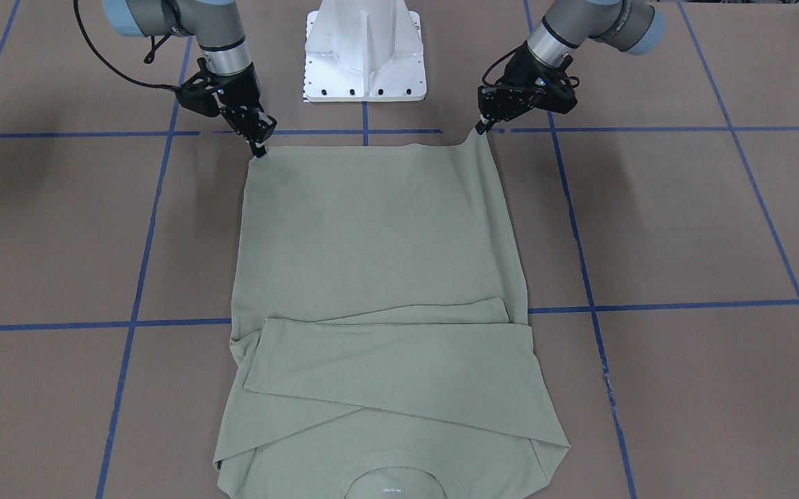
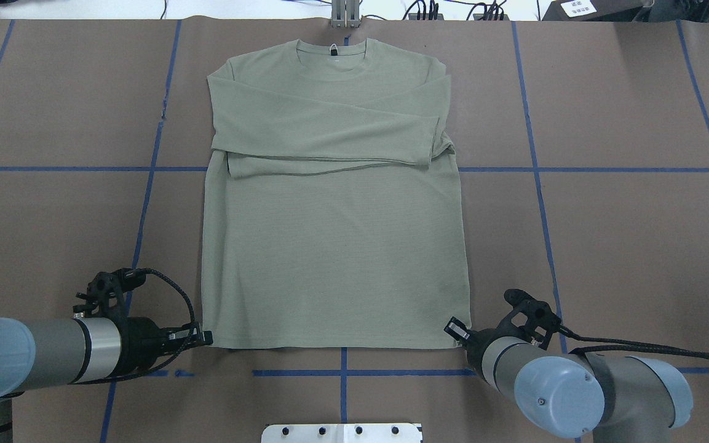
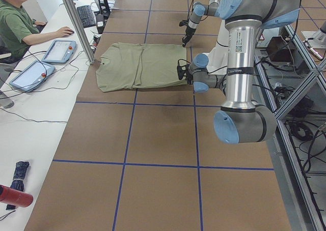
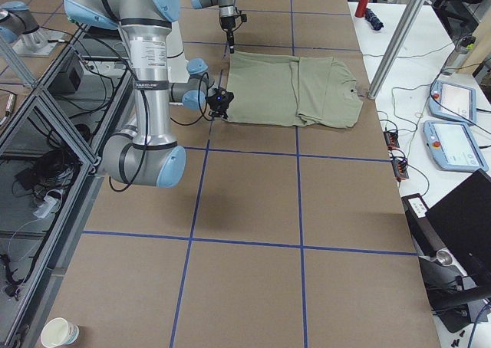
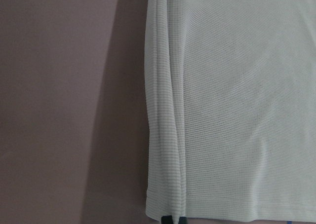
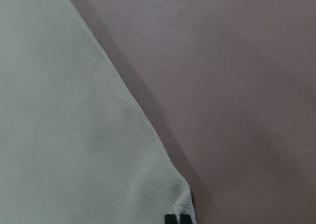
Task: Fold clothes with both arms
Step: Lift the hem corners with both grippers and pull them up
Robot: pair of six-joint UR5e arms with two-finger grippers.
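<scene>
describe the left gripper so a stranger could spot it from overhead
Find the green shirt spread on the brown table and follow its near hem to the view's left corner. The left gripper pinches that corner, on an arm lying level from the left edge; the right gripper holds the other corner, slanted.

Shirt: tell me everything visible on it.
The shirt is pale sage-green, a fine ribbed knit with long sleeves and a round neck, and has a black tag inside. It lies flat, front up, on the brown paper-covered table, collar away from the robot. Both sleeves are folded across the chest, overlapping. The left hand and right hand each pinch a hem corner; the left hand's corner is raised slightly.
</scene>
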